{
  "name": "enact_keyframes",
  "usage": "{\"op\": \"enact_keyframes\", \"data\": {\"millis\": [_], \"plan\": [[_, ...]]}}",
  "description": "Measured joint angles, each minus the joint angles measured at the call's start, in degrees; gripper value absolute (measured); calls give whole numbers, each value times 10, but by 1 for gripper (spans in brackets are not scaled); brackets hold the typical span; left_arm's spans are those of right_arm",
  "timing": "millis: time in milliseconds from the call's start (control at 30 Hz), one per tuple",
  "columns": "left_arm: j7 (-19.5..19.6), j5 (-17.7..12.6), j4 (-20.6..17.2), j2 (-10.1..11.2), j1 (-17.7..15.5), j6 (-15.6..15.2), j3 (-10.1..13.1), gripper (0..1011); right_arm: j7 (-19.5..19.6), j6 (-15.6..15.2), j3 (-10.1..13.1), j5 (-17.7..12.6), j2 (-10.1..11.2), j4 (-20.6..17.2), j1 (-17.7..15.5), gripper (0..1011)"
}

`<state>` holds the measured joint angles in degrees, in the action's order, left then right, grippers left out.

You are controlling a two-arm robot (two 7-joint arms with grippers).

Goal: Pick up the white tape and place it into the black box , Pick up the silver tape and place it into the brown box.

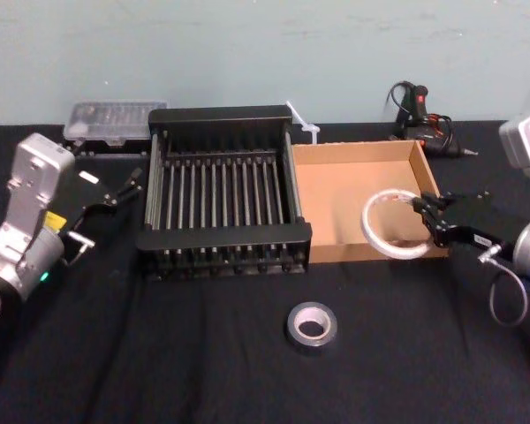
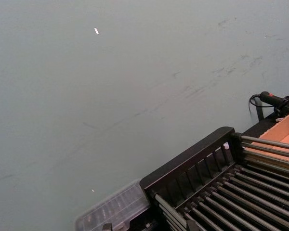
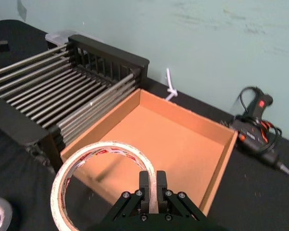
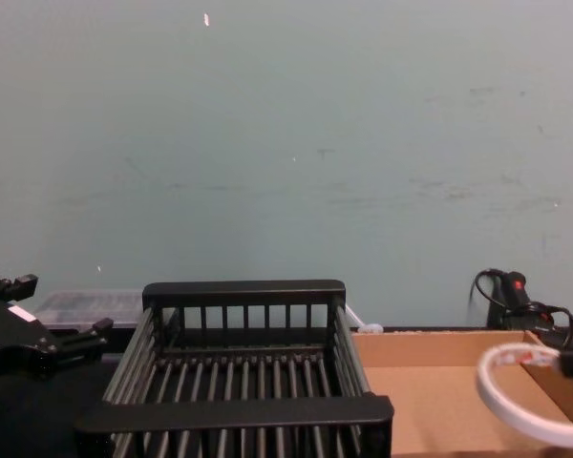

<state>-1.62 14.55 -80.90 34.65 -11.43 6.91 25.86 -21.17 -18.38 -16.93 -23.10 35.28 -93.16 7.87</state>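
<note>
Gripping the white tape point(image 3: 106, 147) by its band, the right gripper point(image 3: 151, 185) has its jaws closed across the roll's wall, one inside the ring and one outside. That pinch suits a thin hoop and leaves the roll hanging out in front of the jaws, tilted. The roll hovers over the near right corner of the brown box point(image 1: 353, 194), apart from its floor. Its target, the black box point(image 1: 225, 237), stands just beside to the left, so a leftward carry looks to be next. The silver tape point(image 1: 291, 331) lies flat on the table point(image 1: 203, 371), in front of both boxes. The left gripper point(image 1: 115, 190) waits left of the black box with jaws open.
</note>
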Motion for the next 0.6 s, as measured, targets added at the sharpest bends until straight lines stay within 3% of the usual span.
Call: {"op": "enact_keyframes", "data": {"millis": [367,600], "plan": [[0,0,0,0,0,0,0,1001,-20,8,-40,32,-44,55,80,95],[0,0,0,0,0,0,0,1001,-34,6,-58,35,-71,82,119,95]]}}
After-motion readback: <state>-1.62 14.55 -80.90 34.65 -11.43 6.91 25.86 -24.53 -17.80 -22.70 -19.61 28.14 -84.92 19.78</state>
